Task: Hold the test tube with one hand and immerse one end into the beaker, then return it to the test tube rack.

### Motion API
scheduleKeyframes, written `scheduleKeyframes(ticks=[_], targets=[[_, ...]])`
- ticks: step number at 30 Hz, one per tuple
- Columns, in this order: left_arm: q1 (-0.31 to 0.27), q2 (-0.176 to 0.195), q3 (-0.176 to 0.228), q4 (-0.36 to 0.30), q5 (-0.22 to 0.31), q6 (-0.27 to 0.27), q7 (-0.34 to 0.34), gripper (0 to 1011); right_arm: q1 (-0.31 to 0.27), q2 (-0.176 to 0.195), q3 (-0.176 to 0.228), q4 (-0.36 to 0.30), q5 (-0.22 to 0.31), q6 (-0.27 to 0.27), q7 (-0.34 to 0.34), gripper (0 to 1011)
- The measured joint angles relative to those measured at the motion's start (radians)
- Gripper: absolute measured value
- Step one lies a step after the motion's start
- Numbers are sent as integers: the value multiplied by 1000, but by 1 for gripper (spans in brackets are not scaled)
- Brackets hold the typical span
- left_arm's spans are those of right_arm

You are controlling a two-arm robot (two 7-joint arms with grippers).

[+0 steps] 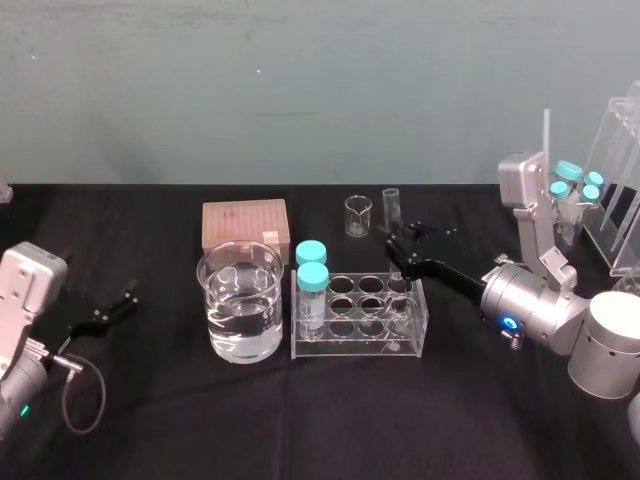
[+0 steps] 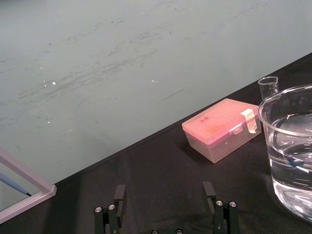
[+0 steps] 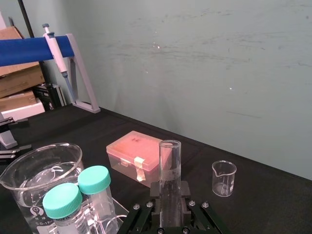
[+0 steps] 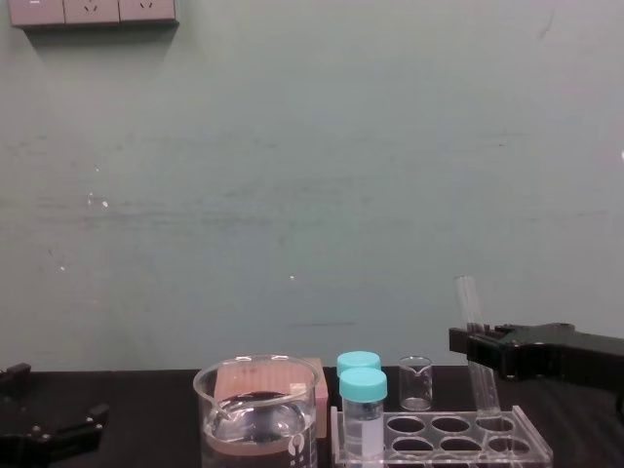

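The right gripper (image 1: 397,248) is clamped on the near-upright test tube (image 1: 390,205), whose lower end sits in the test tube rack's (image 1: 355,345) back right hole.

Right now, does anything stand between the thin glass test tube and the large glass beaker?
Yes: two teal-capped vials at the left end of the clear acrylic rack stand between the thin glass test tube, held by the right gripper, and the large glass beaker. Lift it over their caps, probably. The left gripper idles far left.
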Motion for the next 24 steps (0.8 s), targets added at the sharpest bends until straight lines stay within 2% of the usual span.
scheduleKeyframes(ticks=[2,16,24], targets=[[0,0,0,0,0,0,0,1000,0,0,0,0,0,0,0,225],[0,0,0,0,0,0,0,1000,0,0,0,0,1,0,0,225],[0,0,0,0,0,0,0,1000,-15,-8,12,4,-13,-89,10,225]])
